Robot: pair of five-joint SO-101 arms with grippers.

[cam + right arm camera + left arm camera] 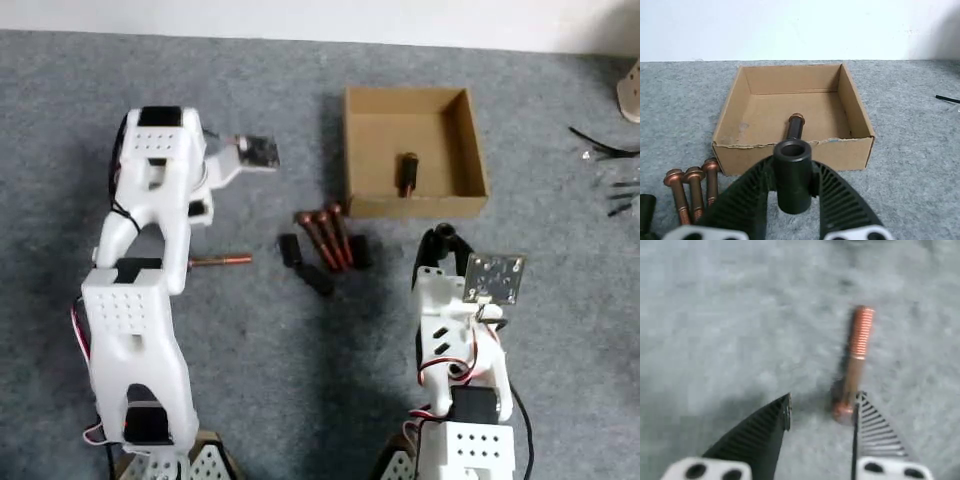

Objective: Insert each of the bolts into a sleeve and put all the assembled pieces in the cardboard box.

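Copper bolt (856,355) lying flat on gray carpet (715,315), head partly behind one fingertip (870,420) of the partly open, empty left gripper (823,399), right gripper (794,187) squeezing a black sleeve (792,170) upright, hole up, near the cardboard box (755,157)

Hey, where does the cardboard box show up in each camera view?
High view: cardboard box at upper centre, just beyond the three loose bolts.
Right wrist view: straight ahead, behind the black sleeve.
Shared landmark: the assembled piece lying inside the box.
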